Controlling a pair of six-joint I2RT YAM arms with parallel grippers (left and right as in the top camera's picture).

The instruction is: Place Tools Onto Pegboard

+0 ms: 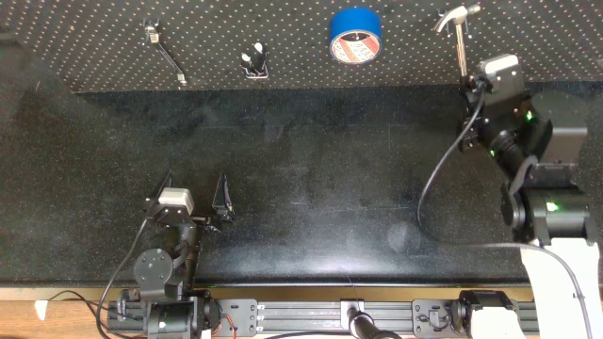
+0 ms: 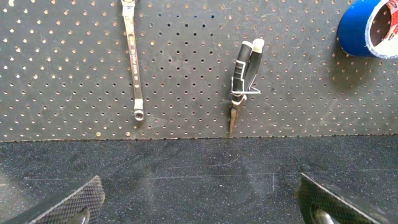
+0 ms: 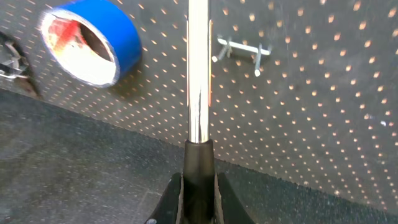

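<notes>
- The pegboard [image 1: 85,47] stands along the table's far edge and carries three tools and a bare hook.
- The black table [image 1: 311,179] stretches from the pegboard towards your arms' bases.
- Your right gripper [image 1: 468,83] is by the pegboard's right end, clamped on the hammer's dark grip.
- Your left gripper [image 1: 195,188] sits over the table's front left part with its jaws spread wide, holding nothing and facing the pegboard.
- The hammer [image 1: 460,42] stands upright before the pegboard's right end, with its head near the top edge.
- The wrench [image 1: 167,55] hangs towards the pegboard's left end.
- The blue tape roll [image 1: 354,38] hangs right of the pegboard's middle, near the top edge.
- The pliers [image 1: 254,62] hang tips down between wrench and tape, near the bottom edge.
- A bare wire hook [image 3: 242,53] juts from the pegboard just beside the hammer's shiny shaft, not touching it.
</notes>
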